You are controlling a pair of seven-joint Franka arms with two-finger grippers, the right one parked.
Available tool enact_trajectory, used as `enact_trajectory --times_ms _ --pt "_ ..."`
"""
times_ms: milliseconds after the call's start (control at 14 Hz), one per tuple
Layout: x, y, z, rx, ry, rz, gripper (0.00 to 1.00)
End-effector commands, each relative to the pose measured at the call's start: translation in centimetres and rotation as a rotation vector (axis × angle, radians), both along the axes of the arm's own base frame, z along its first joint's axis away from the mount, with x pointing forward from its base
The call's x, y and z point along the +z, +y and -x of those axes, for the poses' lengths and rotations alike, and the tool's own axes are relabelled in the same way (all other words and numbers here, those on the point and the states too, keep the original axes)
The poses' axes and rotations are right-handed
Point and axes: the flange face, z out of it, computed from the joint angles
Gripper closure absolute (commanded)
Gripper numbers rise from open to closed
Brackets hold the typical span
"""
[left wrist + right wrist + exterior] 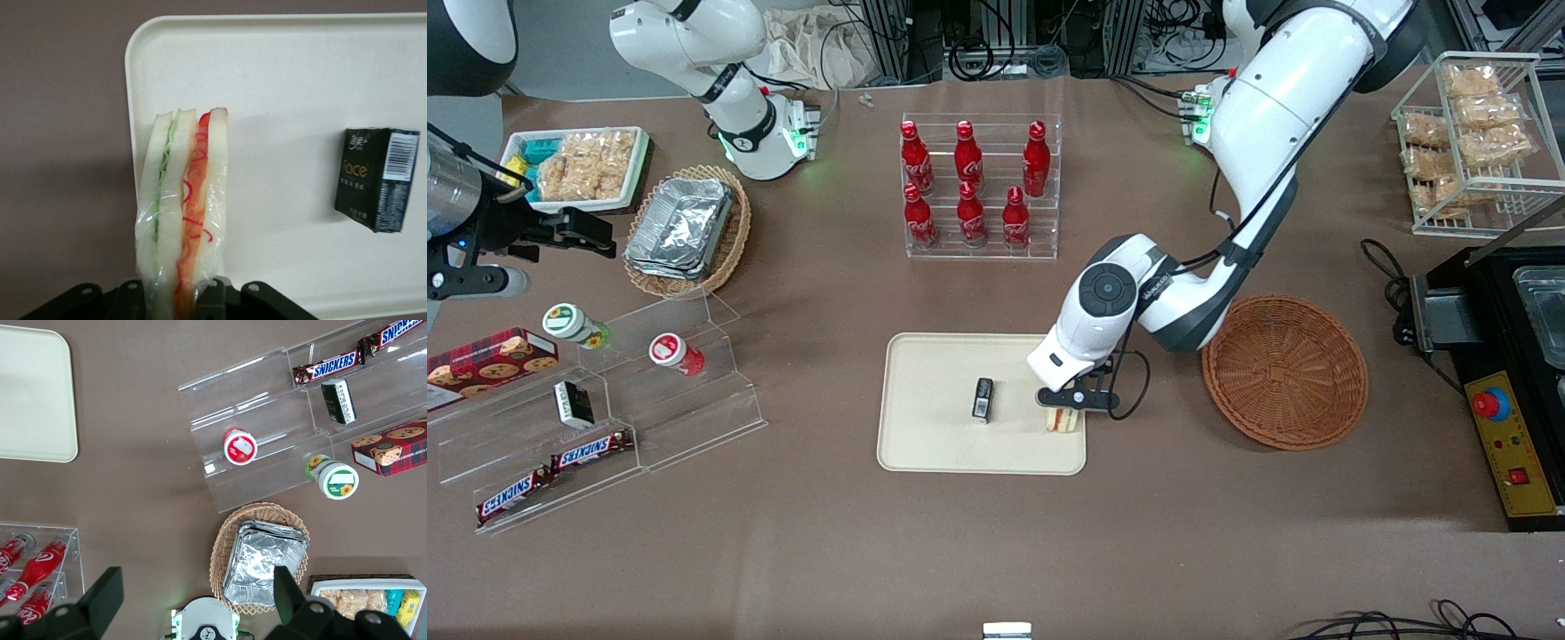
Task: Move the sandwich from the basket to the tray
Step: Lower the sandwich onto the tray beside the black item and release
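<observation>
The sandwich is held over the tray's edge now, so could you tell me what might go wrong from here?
1. The gripper, shut on the sandwich, holds it near the tray rim nearest the basket; released there, it might land partly on the rim or off the tray.
2. It stands on edge, so it may topple once released.
3. The clear wrap might cling to the fingers.

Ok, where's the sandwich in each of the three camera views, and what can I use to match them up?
Front view: the sandwich sits at the tray edge nearest the basket, under the gripper.
Left wrist view: the sandwich stands edge-on, clamped in the gripper, over the tray's edge.
Right wrist view: not in it.
Shared landmark: the cream tray, in all three.
</observation>
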Motion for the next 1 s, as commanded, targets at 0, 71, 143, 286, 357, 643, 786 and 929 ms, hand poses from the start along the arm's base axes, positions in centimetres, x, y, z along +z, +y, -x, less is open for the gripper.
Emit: enact_trajectory --times_ms 0,71,143,286,357,643,786,929 --pt "-2.0 -0.7 -0.7 -0.039 -0.047 0.005 0.53" --pt "-1.9 -0.8 -0.6 -0.042 -0.055 -0.001 0.27" --pt "-1.3 -0.9 -0.7 -0.020 -0.058 0.008 0.05" --pt "1.4 -0.8 -0.9 0.070 -0.083 0.014 0.00" --pt "3.4 -0.8 -1.0 0.111 -0.102 0.020 0.00" --pt "12.3 1.0 -0.4 0.265 -0.119 -0.072 0.00" --pt "16.2 2.5 0.4 0.288 -0.090 -0.118 0.00" --pt "20.1 5.2 0.7 0.272 -0.048 -0.145 0.00"
